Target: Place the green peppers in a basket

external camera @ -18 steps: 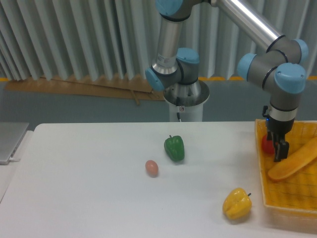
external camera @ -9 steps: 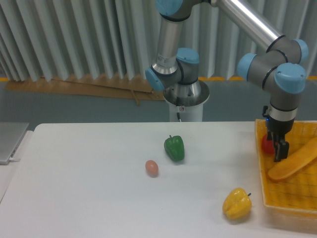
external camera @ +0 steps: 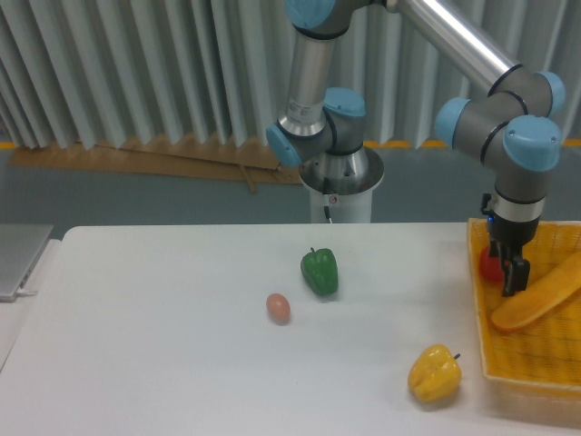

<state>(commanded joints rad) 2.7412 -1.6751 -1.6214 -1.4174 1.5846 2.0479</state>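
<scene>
The green pepper (external camera: 320,271) lies on the white table near its middle, glossy, with a short dark stem on top. The basket (external camera: 531,363), a shallow yellow-orange mesh tray, sits at the table's right edge. My gripper (external camera: 507,270) hangs over the basket's left part, far to the right of the green pepper, fingers pointing down. It looks open, and a red pepper (external camera: 489,265) rests just beside its left finger.
A long yellow-orange vegetable (external camera: 540,295) lies in the basket. A yellow bell pepper (external camera: 434,372) sits on the table just left of the basket. A small pinkish egg-like object (external camera: 278,308) lies front-left of the green pepper. The robot base (external camera: 338,182) stands behind the table.
</scene>
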